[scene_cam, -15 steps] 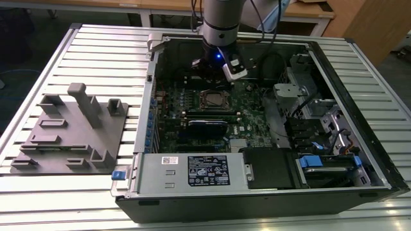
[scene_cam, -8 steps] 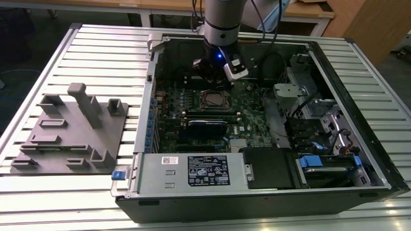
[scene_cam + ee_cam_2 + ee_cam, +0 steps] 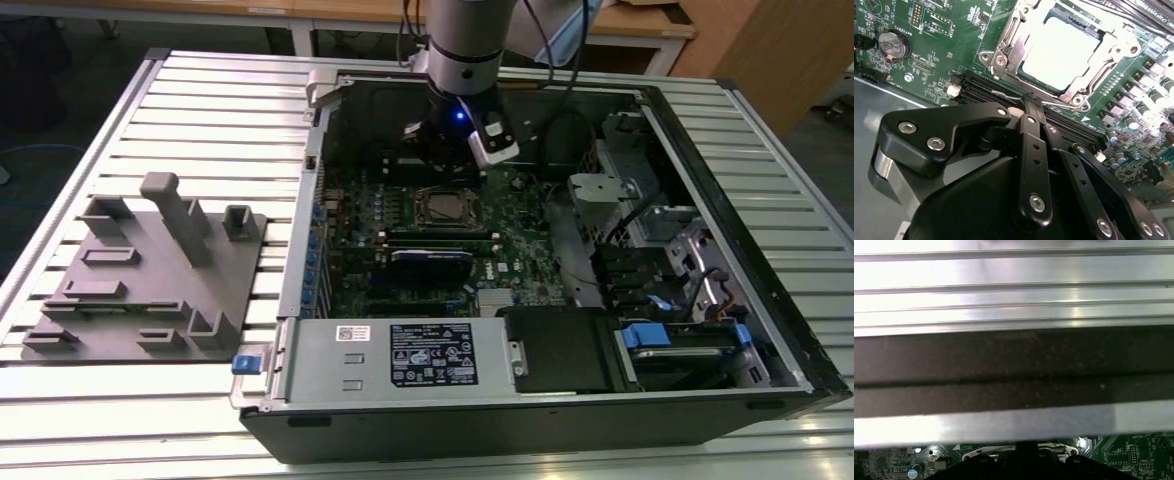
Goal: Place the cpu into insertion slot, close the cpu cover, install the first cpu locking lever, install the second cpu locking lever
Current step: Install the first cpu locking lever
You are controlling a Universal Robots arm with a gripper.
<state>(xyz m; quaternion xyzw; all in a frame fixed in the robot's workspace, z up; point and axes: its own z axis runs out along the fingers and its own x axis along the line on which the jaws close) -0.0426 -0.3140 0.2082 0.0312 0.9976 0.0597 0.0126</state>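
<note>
The cpu lies flat in the insertion slot on the green motherboard, its pale metal face showing. The silvery cpu cover lies down around it as a frame. My gripper is shut, its black fingers pressed together with nothing between them. Its tips are just off the socket's edge, over the black memory slots. A thin silvery locking lever runs beside the fingertips, and I cannot tell if they touch it. In the exterior view the gripper hangs inside the open computer case, just behind the socket.
The case walls ring the motherboard. A power supply sits at the front, with drive cages and cables on the exterior view's right. A grey fixture plate lies on the slatted table at the left. A coin battery sits near the socket.
</note>
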